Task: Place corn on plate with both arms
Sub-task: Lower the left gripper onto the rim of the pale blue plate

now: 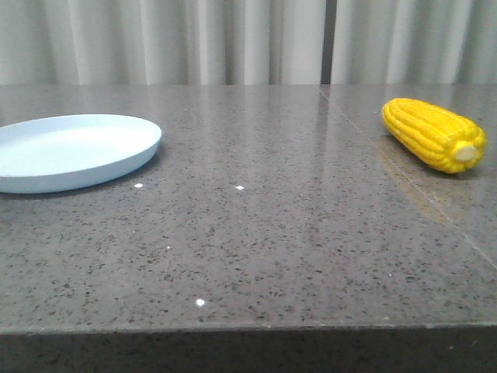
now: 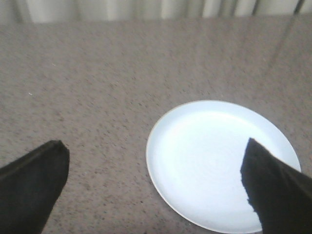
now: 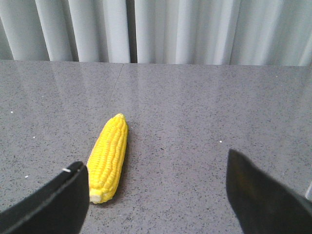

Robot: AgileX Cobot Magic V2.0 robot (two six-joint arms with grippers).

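The yellow corn [image 1: 432, 133] lies on the dark stone table at the far right, its cream stub end toward me. The pale blue plate [image 1: 70, 149] rests empty at the far left. No arm shows in the front view. In the right wrist view the corn [image 3: 109, 156] lies just ahead of one finger, and my right gripper [image 3: 155, 187] stands open over bare table with nothing between its fingers. In the left wrist view my left gripper [image 2: 155, 168] is open above the plate [image 2: 214, 161], one finger [image 2: 275, 187] in front of the plate, the other over the table.
The speckled grey table [image 1: 256, 233] has its front edge close to the camera. A seam runs across the stone near the corn. Pale curtains [image 1: 248, 39] hang behind the table's far edge.
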